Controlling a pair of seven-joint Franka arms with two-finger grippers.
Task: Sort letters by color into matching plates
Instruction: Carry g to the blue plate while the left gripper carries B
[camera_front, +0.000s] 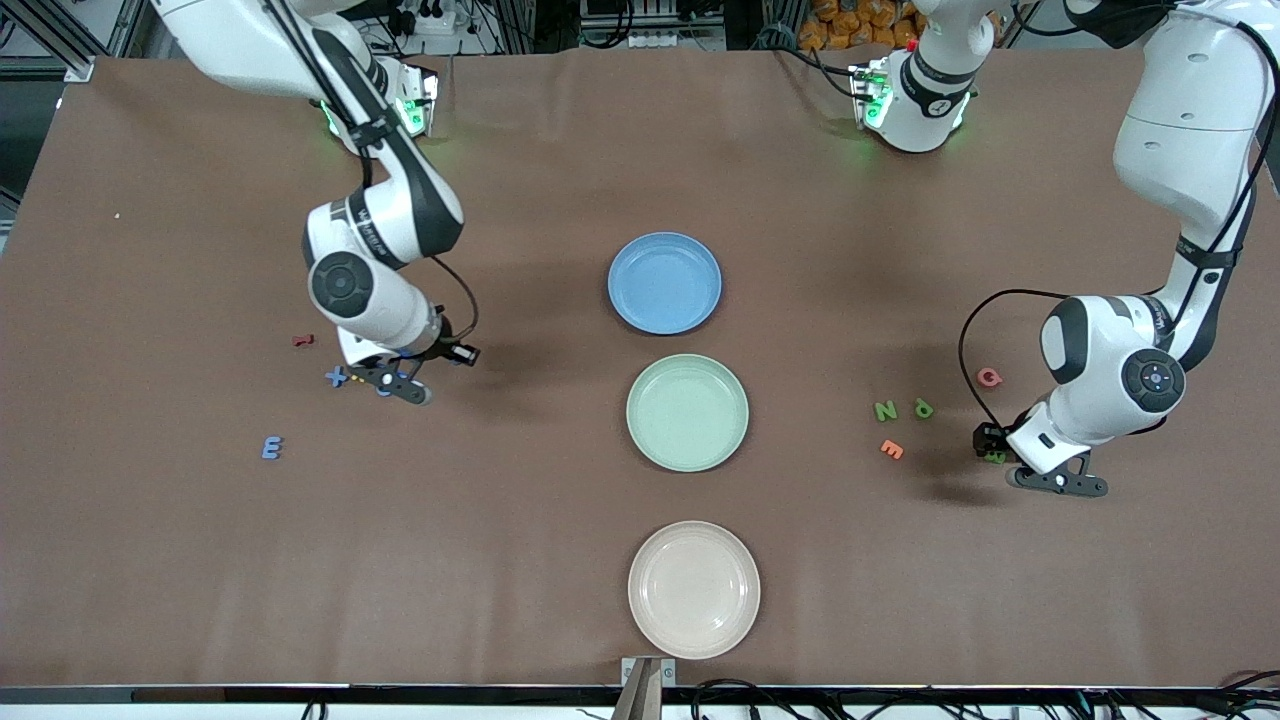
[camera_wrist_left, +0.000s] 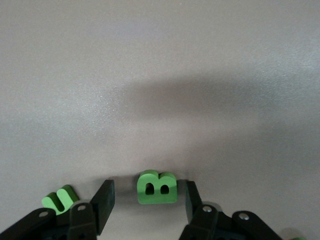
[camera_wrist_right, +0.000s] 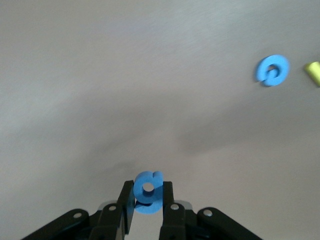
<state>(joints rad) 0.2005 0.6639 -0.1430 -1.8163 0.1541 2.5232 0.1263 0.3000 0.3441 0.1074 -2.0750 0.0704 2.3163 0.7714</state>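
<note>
My left gripper (camera_wrist_left: 148, 190) is open and down at the table, its fingers either side of a green letter B (camera_wrist_left: 157, 187) that lies on the cloth near the left arm's end (camera_front: 994, 457). A second green letter (camera_wrist_left: 60, 198) lies just outside one finger. My right gripper (camera_wrist_right: 147, 187) (camera_front: 392, 385) is shut on a small blue letter (camera_wrist_right: 148, 192), low over the table near the right arm's end. The blue plate (camera_front: 664, 282) and the mint green plate (camera_front: 687, 411) sit mid-table, both empty.
A beige plate (camera_front: 693, 589) sits nearest the front camera. A blue plus (camera_front: 337, 377), blue E (camera_front: 272, 447) and red letter (camera_front: 303, 340) lie by the right gripper. A green N (camera_front: 885, 410), another green letter (camera_front: 923, 408), a pink G (camera_front: 989, 377) and an orange E (camera_front: 891, 449) lie by the left gripper.
</note>
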